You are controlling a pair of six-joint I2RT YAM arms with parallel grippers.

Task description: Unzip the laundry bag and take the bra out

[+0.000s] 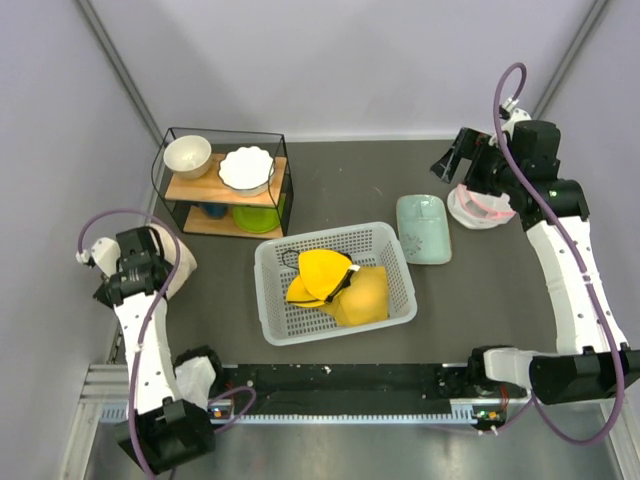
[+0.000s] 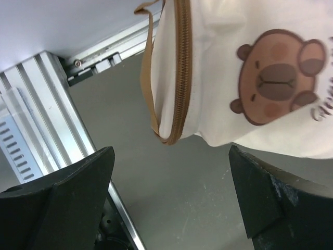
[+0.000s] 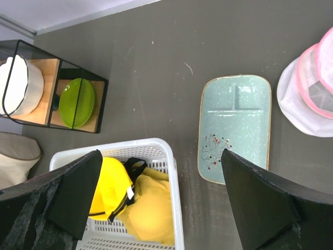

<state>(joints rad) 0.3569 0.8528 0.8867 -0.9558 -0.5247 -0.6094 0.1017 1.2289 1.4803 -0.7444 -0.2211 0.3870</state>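
The cream laundry bag (image 1: 182, 262) lies at the table's left edge, mostly hidden under my left arm. In the left wrist view the bag (image 2: 250, 47) shows a brown bear print, a brown zipper (image 2: 182, 67) that looks closed, and a brown strap (image 2: 148, 83). It also shows in the right wrist view (image 3: 15, 156). My left gripper (image 2: 170, 172) is open and empty, just short of the bag's zipper end. My right gripper (image 1: 456, 164) is open and empty, held high at the back right. No navy bra shows in any view.
A white lattice basket (image 1: 268, 300) with yellow garments (image 1: 340, 285) sits mid-table. A teal tray (image 1: 423, 228) and a pink-trimmed mesh bag (image 1: 480, 208) lie at the right. A black wire shelf (image 1: 222, 180) holds bowls at the back left. An aluminium rail (image 2: 47, 114) runs along the near edge.
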